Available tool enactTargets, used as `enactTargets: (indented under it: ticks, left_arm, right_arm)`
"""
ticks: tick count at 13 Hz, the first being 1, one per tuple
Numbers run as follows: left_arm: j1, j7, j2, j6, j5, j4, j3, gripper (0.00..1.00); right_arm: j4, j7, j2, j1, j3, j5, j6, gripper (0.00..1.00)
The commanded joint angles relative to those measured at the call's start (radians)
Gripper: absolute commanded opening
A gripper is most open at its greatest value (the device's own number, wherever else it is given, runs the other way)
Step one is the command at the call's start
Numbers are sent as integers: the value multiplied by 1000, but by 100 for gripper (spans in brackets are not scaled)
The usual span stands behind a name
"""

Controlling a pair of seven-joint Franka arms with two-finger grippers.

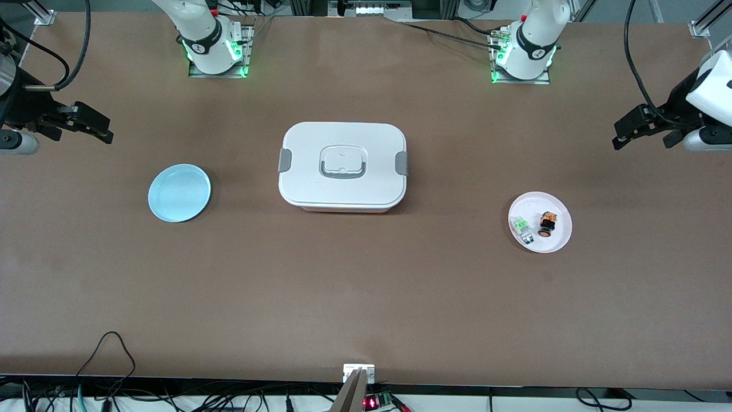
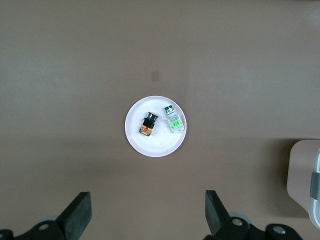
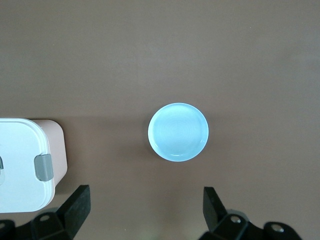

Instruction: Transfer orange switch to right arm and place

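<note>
The orange switch [image 1: 547, 223] lies on its side on a small white plate [image 1: 557, 240] toward the left arm's end of the table, beside a clear-grey part with a green label [image 1: 522, 229]. The left wrist view shows the switch [image 2: 148, 125], the plate [image 2: 155, 147] and the green-labelled part [image 2: 174, 120] well below. My left gripper [image 1: 617, 136] is open and empty, high over the table's edge at its own end; its fingers show wide apart in its wrist view [image 2: 148, 215]. My right gripper [image 1: 108, 130] is open and empty, high over the table's other end [image 3: 147, 212].
A closed white lunch box with grey clips [image 1: 343, 166] stands mid-table; it also shows in the left wrist view [image 2: 306, 175] and the right wrist view [image 3: 22, 160]. A light blue plate [image 1: 179, 192] lies toward the right arm's end, under the right wrist camera [image 3: 178, 132].
</note>
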Motion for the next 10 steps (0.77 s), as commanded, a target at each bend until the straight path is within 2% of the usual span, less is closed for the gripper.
enactTargets:
  ticks: [1, 10]
  left_arm:
    - [0, 9, -8, -15, -10, 4, -3, 100]
    - [-1, 8, 11, -15, 0, 23, -6, 100]
  right_arm:
    - [30, 9, 12, 0, 2, -14, -20, 100]
    - [30, 11, 12, 0, 4, -11, -20, 100]
